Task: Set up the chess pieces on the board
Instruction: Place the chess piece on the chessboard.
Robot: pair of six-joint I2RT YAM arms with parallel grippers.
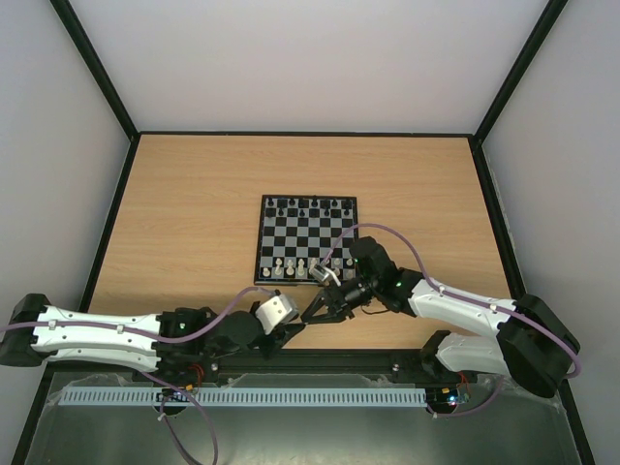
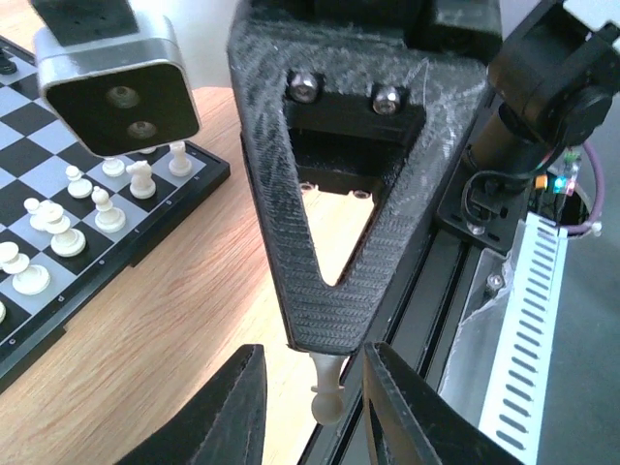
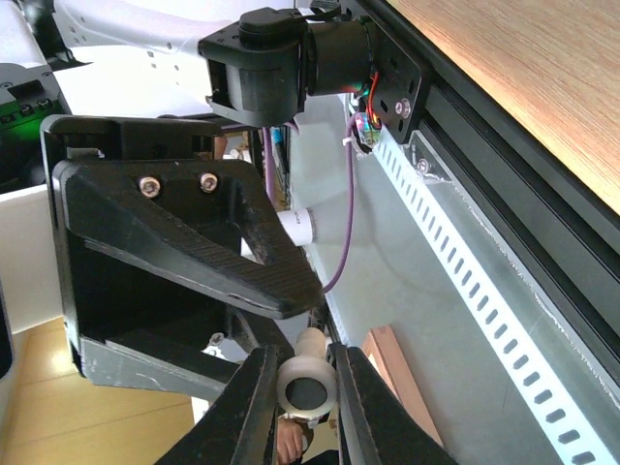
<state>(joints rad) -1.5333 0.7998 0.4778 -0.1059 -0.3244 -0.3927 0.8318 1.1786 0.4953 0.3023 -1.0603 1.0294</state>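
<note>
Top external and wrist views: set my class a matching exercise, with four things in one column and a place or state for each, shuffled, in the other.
Column one:
1. black pieces
2. left gripper
3. right gripper
4. board

Column two:
A. shut on a white chess piece
B. along the far row of the board
C. open, one finger on either side of that piece
D. about the middle of the table

Pairs: 1-B, 2-C, 3-A, 4-D

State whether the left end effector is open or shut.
Open: on the left end effector, both fingers stand clear of the white chess piece between them.
</note>
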